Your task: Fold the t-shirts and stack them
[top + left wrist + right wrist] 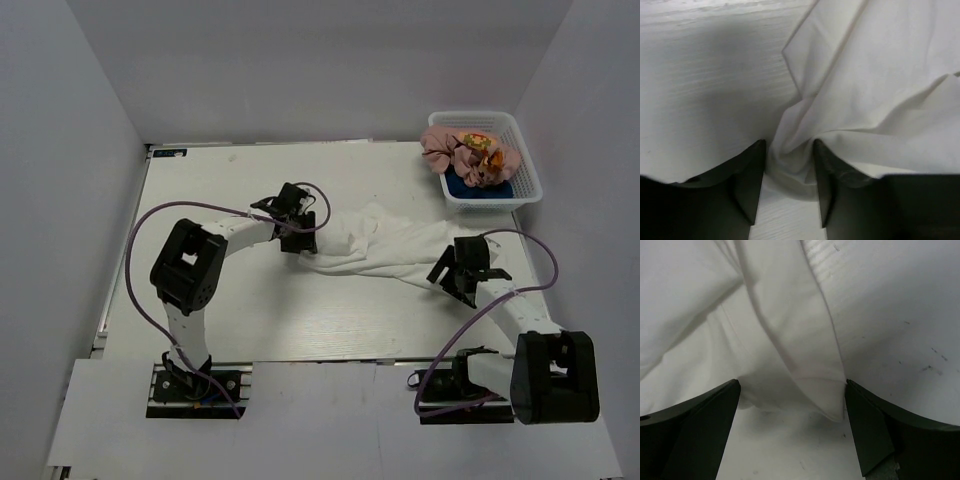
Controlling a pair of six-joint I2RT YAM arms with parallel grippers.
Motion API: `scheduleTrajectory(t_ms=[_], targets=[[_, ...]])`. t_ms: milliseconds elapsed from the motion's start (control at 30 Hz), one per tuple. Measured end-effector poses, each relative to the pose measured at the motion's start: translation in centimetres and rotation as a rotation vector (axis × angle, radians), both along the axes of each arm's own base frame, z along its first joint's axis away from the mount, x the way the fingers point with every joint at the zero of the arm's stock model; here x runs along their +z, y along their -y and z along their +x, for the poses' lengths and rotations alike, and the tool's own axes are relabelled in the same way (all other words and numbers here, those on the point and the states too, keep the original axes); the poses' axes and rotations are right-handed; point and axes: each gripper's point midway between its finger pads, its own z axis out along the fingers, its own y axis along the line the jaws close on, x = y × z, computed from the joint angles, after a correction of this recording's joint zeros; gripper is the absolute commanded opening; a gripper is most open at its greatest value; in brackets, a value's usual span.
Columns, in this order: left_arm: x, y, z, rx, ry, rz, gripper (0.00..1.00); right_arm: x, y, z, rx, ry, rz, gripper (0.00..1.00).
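I find the white t-shirt (375, 245) crumpled on the table (250, 310), long axis running from left gripper (298, 238) to right gripper (452, 270). Left pinches one end; right straddles the opposite corner, jaws spread wide.

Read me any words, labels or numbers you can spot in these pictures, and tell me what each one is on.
Nothing here reads as text.
Yellow-orange print on the pink t-shirt in the basket: too small to read.
Dark label at the table's far left corner: too small to read.
White t-shirt: no print showing.
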Motion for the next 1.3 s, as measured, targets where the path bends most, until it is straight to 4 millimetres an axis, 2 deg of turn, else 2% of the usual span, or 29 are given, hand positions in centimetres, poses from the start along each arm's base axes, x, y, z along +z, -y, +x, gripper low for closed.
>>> scheduleTrajectory(t_ms=[33, 67, 100, 133, 167, 200, 267, 367, 400, 467, 500, 533, 600, 633, 700, 767, 833, 900, 967, 1067, 1167, 1300], targets=[[-0.2, 0.4, -0.1, -0.015, -0.001, -0.006, 0.45, -0.2, -0.1, 0.1, 0.004, 0.0, 0.005, 0.87], [-0.2, 0.7, 0.0, -0.027, -0.001, -0.012, 0.38, -0.1, -0.3, 0.7, 0.01, 0.017, 0.019, 0.74], [-0.3, 1.0, -0.1, -0.037, 0.002, -0.017, 0.25, -0.1, -0.4, 1.0, 0.017, 0.026, 0.024, 0.63], [-0.5, 1.2, -0.1, -0.046, 0.0, -0.023, 0.0, -0.1, -0.6, 1.5, 0.022, 0.038, 0.037, 0.49], [-0.4, 1.5, -0.2, -0.053, 0.001, -0.03, 0.0, -0.2, -0.8, 1.9, 0.031, 0.051, 0.05, 0.31], [-0.4, 1.7, -0.2, -0.064, 0.004, -0.033, 0.0, -0.3, -1.2, 2.3, 0.043, 0.062, 0.065, 0.02], [-0.3, 1.9, -0.3, -0.075, 0.014, -0.036, 0.0, -0.5, -2.1, 2.6, 0.072, 0.065, 0.104, 0.0], [0.5, 1.4, -0.7, -0.068, 0.034, -0.034, 0.0, 0.8, -2.9, 2.9, 0.123, 0.106, 0.133, 0.0], [1.6, 1.1, -0.7, -0.057, 0.059, -0.036, 0.0, 1.9, -3.0, 3.1, 0.138, 0.138, 0.131, 0.0], [5.2, 0.5, -0.7, -0.034, 0.137, -0.061, 0.0, 5.7, -3.2, 4.0, 0.168, 0.249, 0.126, 0.0], [7.8, 0.3, -0.6, -0.022, 0.195, -0.085, 0.0, 8.4, -3.3, 4.7, 0.184, 0.326, 0.121, 0.0], [11.3, 0.1, -0.4, -0.003, 0.275, -0.122, 0.0, 11.6, -3.5, 5.3, 0.202, 0.411, 0.118, 0.0], [18.8, -1.0, -0.6, 0.047, 0.447, -0.204, 0.0, 18.6, -3.8, 6.0, 0.238, 0.595, 0.11, 0.0], [23.2, -2.1, -1.1, 0.087, 0.546, -0.25, 0.0, 22.8, -3.8, 5.8, 0.253, 0.705, 0.098, 0.0], [30.7, -4.4, -2.5, 0.169, 0.711, -0.33, 0.0, 30.4, -3.5, 4.3, 0.261, 0.905, 0.071, 0.0], [37.2, -7.0, -4.5, 0.242, 0.858, -0.413, 0.0, 36.1, -3.0, 2.3, 0.253, 1.056, 0.046, 0.0], [42.3, -9.4, -7.5, 0.286, 0.974, -0.509, 0.0, 41.2, -3.0, -0.3, 0.267, 1.194, 0.038, 0.0], [46.0, -11.1, -10.7, 0.292, 1.057, -0.607, 0.0, 45.2, -3.8, -2.7, 0.321, 1.299, 0.053, 0.0], [48.1, -12.2, -13.1, 0.282, 1.104, -0.673, 0.0, 47.1, -4.8, -4.1, 0.383, 1.349, 0.07, 0.0], [49.5, -13.1, -15.4, 0.258, 1.133, -0.723, 0.0, 48.0, -5.9, -5.2, 0.456, 1.366, 0.09, 0.0], [49.7, -13.7, -16.6, 0.255, 1.124, -0.737, 0.0, 47.9, -6.4, -6.1, 0.491, 1.364, 0.103, 0.0], [49.0, -14.4, -17.9, 0.258, 1.094, -0.741, 0.0, 47.6, -6.9, -7.5, 0.527, 1.363, 0.121, 0.0]])
